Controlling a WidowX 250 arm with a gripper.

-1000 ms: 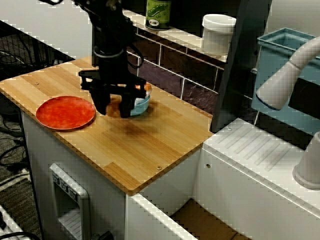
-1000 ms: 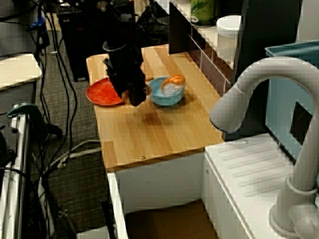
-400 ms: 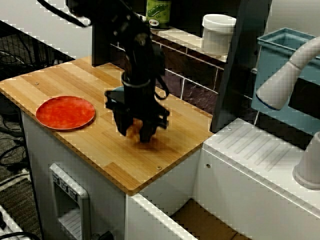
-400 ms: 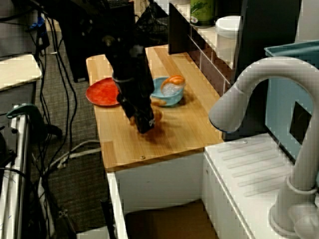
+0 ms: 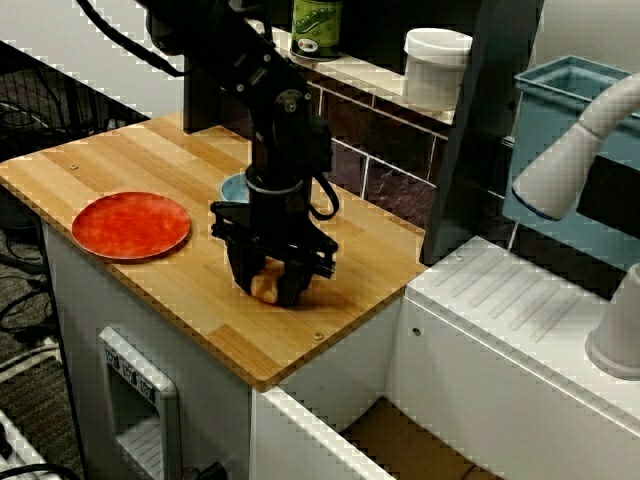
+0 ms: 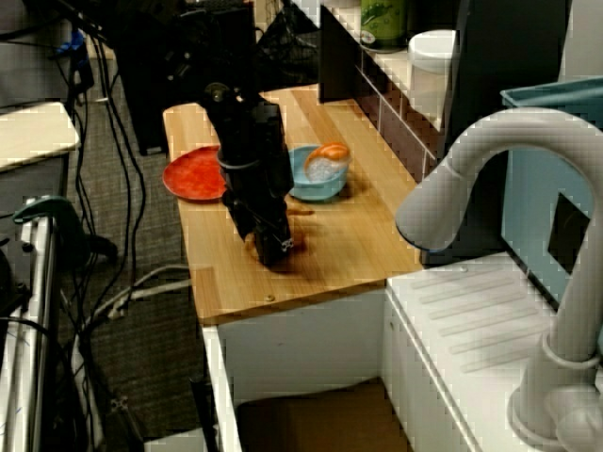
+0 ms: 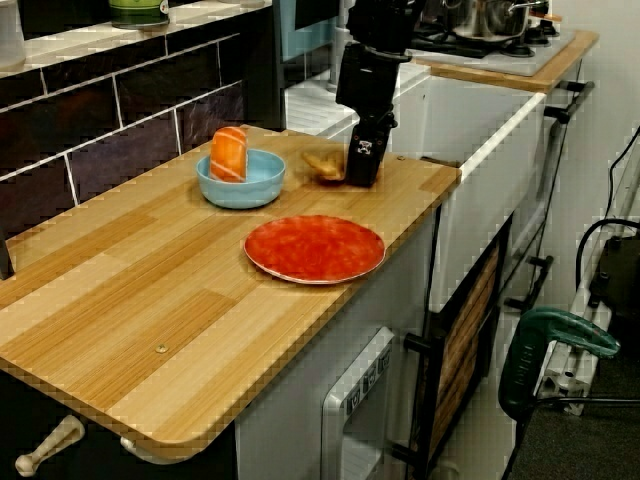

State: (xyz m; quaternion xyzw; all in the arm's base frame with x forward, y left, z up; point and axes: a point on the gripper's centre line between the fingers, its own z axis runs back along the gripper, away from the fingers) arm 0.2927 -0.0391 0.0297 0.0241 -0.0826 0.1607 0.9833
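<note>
In the front view my black gripper [image 5: 272, 290] stands low on the wooden counter [image 5: 120, 160] near its right front corner. It is shut on a tan bread-like piece [image 5: 264, 287], which rests at the surface. The view over the faucet shows the gripper [image 6: 273, 252] just in front of a blue bowl [image 6: 316, 184]. In the low view along the counter the tan piece [image 7: 322, 163] sticks out from the gripper [image 7: 360, 175] toward the bowl [image 7: 240, 185]. An orange-and-white item [image 7: 229, 153] sits in the bowl. A red plate [image 5: 130, 225] lies to the left.
A white faucet [image 5: 570, 150] arches over the white drainboard [image 5: 520, 300] to the right. A dark post [image 5: 480, 130] stands at the counter's back right. On the tiled ledge sit a white jar [image 5: 437, 65] and a green can [image 5: 317, 25]. The counter edge is close to the gripper.
The gripper has moved from beside the bowl and plate toward the counter's right front corner and come down to the surface, still carrying the tan piece.
</note>
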